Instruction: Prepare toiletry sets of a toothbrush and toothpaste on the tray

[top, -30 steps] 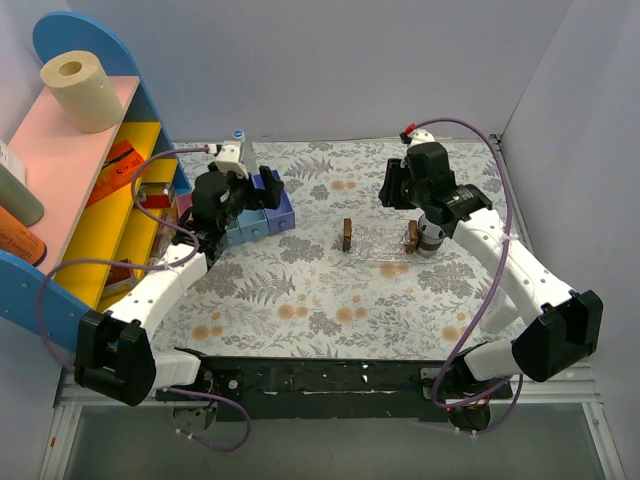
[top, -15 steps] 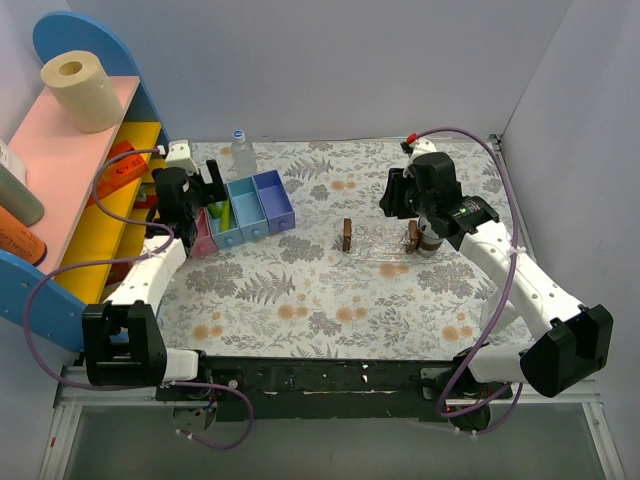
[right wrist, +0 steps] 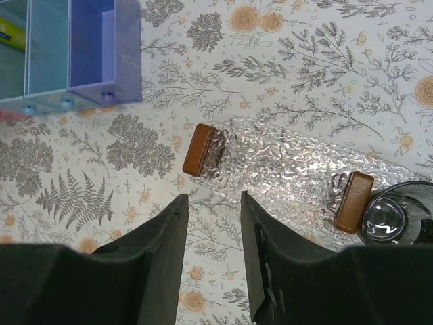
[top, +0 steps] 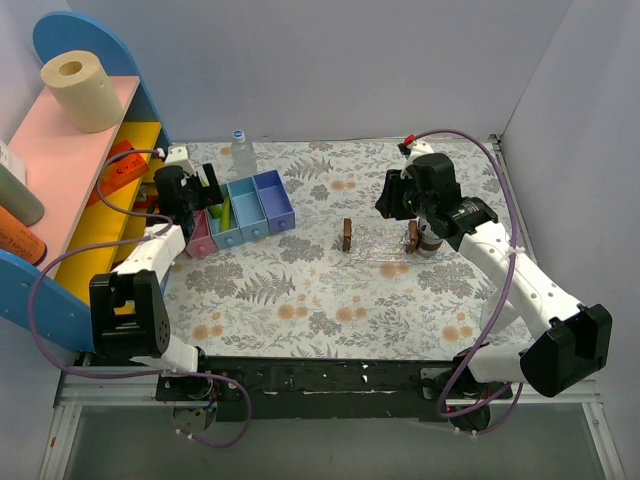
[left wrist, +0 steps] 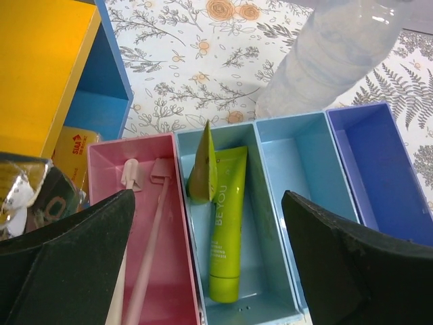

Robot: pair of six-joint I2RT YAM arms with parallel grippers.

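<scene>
My left gripper (left wrist: pixel 208 203) is open wide and empty, right above the compartment box (left wrist: pixel 298 169); it also shows in the top view (top: pixel 203 193). Two yellow-green toothpaste tubes sit in the light-blue compartment, one lying flat (left wrist: pixel 226 223) and one propped up on edge (left wrist: pixel 203 166). Pink toothbrushes (left wrist: pixel 147 264) lie in the pink compartment. The clear tray (right wrist: pixel 291 169) with two brown handles lies mid-table, with nothing in it (top: pixel 380 243). My right gripper (right wrist: pixel 213 200) is slightly open and empty, above the tray's left end (top: pixel 392 197).
A water bottle (top: pixel 240 150) stands behind the compartment box (top: pixel 262 205). A dark round jar (right wrist: pixel 399 217) touches the tray's right handle. A colourful shelf (top: pixel 90 200) with a paper roll (top: pixel 80 92) lines the left side.
My left arm has swung left, from over the box's blue end to its pink and light-blue end. My right gripper has barely shifted.
</scene>
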